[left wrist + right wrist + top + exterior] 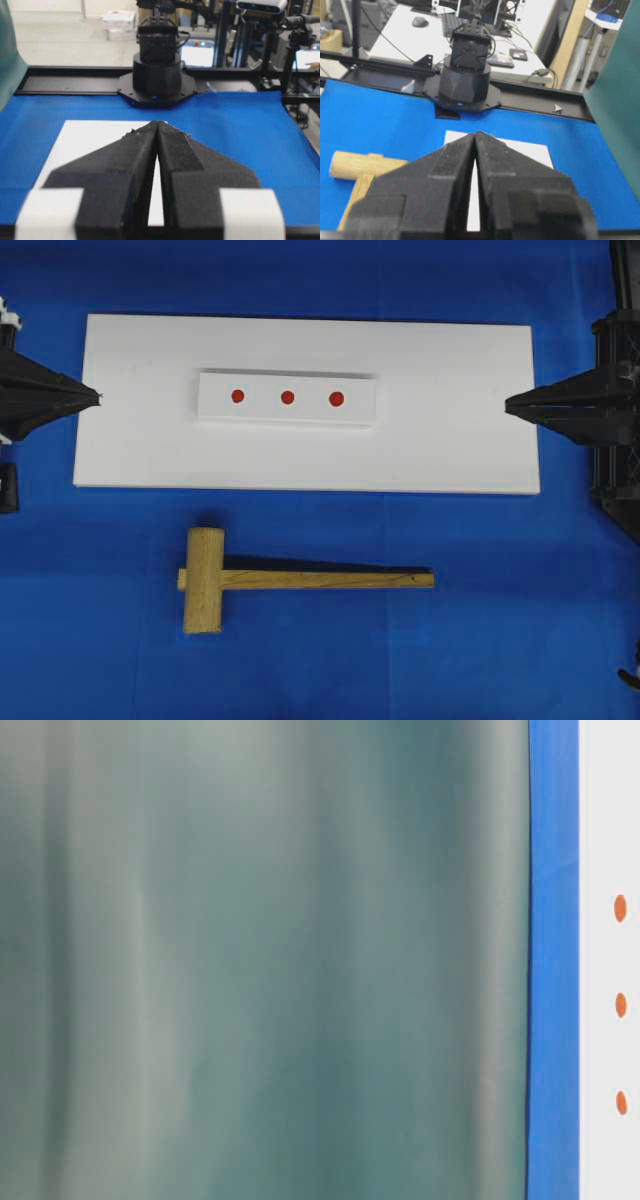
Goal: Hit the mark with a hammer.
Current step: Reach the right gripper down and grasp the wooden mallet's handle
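Hammer [290,580] lies below block; mark [287,397] untouched; grippers closed.

A bright blue cloth [120,640] covers the counter from edge to edge in the overhead view. A dull green sheet [260,960], blurred and softly folded, fills most of the table-level view and shows again as a green panel [615,100] at the right of the right wrist view. Black rails [70,80] border the far side of the counter. Beyond them in the left wrist view lies a pale floor [55,40] with white boxes [120,24] stacked on it, and lit screens [197,52] stand to the right. The right wrist view shows a white desk [405,35] carrying a keyboard [451,22] and a mouse [420,21], with cables trailing. The light is even and bright.
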Robot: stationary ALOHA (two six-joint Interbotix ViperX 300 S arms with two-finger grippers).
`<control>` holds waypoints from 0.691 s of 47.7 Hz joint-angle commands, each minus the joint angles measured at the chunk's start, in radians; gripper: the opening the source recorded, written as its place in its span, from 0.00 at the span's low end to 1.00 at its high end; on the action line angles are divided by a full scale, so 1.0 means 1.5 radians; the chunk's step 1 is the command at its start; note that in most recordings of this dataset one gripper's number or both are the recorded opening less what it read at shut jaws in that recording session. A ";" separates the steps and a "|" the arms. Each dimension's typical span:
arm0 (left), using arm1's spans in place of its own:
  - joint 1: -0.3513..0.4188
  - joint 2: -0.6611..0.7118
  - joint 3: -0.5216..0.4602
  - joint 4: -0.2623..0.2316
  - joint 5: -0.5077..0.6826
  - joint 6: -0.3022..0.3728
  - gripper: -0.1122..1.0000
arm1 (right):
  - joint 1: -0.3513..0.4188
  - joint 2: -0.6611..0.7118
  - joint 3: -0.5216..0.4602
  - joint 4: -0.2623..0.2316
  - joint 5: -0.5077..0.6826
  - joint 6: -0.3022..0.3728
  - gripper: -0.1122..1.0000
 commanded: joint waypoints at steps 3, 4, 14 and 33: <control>-0.003 0.005 -0.010 -0.010 0.003 -0.005 0.10 | 0.007 0.017 -0.018 0.001 0.008 0.005 0.09; -0.003 0.006 -0.010 -0.010 0.003 -0.005 0.10 | 0.010 0.021 -0.021 0.002 0.014 0.006 0.07; -0.003 0.001 -0.010 -0.010 0.003 -0.005 0.10 | 0.070 0.080 -0.072 0.007 0.043 0.045 0.05; -0.002 0.006 -0.010 -0.010 0.003 -0.005 0.10 | 0.127 0.278 -0.138 0.027 -0.021 0.121 0.15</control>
